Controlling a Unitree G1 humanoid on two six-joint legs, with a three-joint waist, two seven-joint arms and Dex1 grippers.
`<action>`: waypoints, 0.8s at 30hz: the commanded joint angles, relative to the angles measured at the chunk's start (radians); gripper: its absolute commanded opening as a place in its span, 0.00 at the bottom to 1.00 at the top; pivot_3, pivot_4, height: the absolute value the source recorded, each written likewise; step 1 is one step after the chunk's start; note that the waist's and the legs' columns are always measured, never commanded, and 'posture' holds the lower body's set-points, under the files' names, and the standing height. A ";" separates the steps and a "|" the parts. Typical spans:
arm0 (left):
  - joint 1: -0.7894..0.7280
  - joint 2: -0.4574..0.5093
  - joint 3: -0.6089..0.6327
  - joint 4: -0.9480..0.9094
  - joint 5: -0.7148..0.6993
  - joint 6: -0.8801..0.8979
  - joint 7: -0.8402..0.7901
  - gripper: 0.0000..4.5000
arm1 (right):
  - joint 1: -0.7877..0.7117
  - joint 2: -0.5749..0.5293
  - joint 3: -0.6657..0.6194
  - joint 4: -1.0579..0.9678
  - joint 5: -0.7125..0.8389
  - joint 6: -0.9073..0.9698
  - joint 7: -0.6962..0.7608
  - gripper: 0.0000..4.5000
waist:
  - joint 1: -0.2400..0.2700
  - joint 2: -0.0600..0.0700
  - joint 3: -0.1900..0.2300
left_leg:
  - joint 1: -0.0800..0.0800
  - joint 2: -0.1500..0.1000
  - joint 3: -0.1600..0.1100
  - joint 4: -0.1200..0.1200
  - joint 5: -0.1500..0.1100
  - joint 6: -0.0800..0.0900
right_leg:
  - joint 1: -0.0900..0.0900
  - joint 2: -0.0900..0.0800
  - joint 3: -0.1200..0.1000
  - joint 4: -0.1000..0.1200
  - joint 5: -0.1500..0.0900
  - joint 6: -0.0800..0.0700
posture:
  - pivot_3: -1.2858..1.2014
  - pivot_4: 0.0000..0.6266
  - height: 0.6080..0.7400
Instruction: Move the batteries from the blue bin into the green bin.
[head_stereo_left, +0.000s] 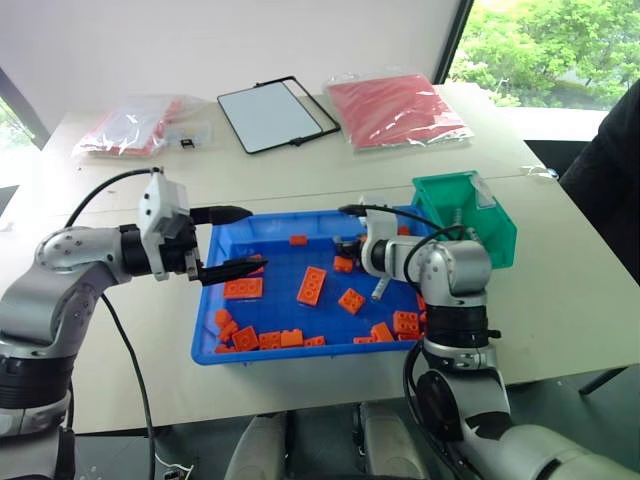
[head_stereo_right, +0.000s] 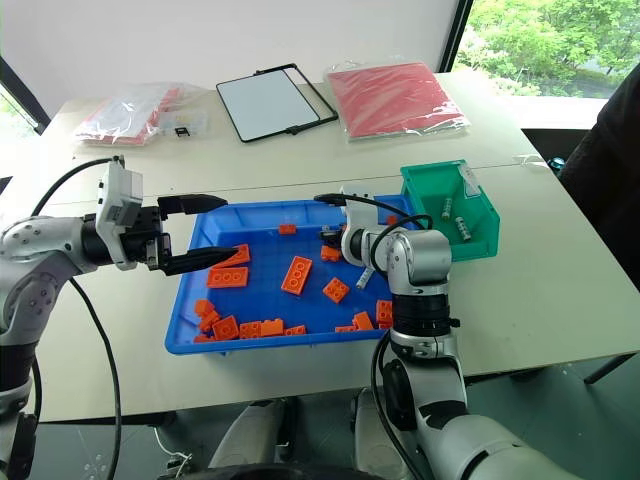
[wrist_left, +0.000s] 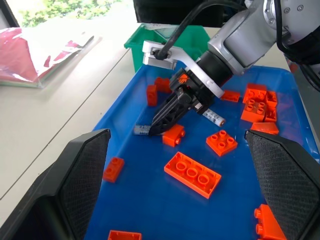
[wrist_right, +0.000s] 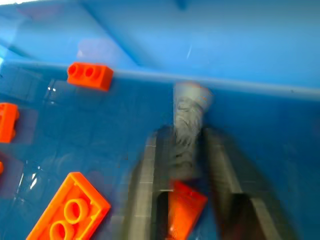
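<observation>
The blue bin (head_stereo_left: 290, 352) lies mid-table with orange bricks (head_stereo_left: 311, 285) scattered in it. My right gripper (wrist_left: 162, 120) reaches down into its far part, shut on a silver battery (wrist_right: 187, 125) whose end (wrist_left: 142, 130) sticks out past the fingertips. A second battery (wrist_left: 214, 117) lies loose on the bin floor beside that gripper. The green bin (head_stereo_right: 480, 240) stands at the blue bin's far right corner with two batteries (head_stereo_right: 455, 220) inside. My left gripper (head_stereo_left: 240, 242) hovers open over the blue bin's left rim, holding nothing.
A black-framed white board (head_stereo_left: 275, 113) and red packets in clear bags (head_stereo_left: 395, 105) (head_stereo_left: 130, 125) lie at the back of the table. A person's dark sleeve (head_stereo_left: 610, 170) is at the right edge. Cables hang from both arms.
</observation>
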 joint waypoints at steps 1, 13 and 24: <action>-0.031 0.002 0.028 -0.001 -0.010 -0.013 -0.002 1.00 | -0.001 -0.002 0.010 -0.037 0.035 0.021 0.018 0.02 | 0.001 0.000 0.000 | 0.000 0.000 0.000 0.000 0.000 0.000 | 0.000 0.000 0.000 0.000 0.000 0.000 | 0.52 0.24 0.96; -0.049 -0.006 0.010 0.038 0.003 -0.029 -0.042 1.00 | -0.059 -0.504 -0.312 -0.310 0.207 0.170 0.217 0.02 | 0.031 0.000 0.001 | -0.002 -0.001 0.000 0.000 0.000 0.000 | 0.000 -0.001 -0.001 -0.003 0.000 0.000 | 0.52 0.24 0.96; -0.094 -0.003 0.008 0.107 0.014 -0.038 -0.067 1.00 | 0.107 -0.618 -0.287 -0.184 0.176 -0.093 0.245 0.77 | 0.006 0.000 0.001 | -0.001 0.001 0.004 0.000 0.000 0.001 | 0.001 -0.001 0.001 -0.002 0.000 0.001 | 0.52 0.24 0.96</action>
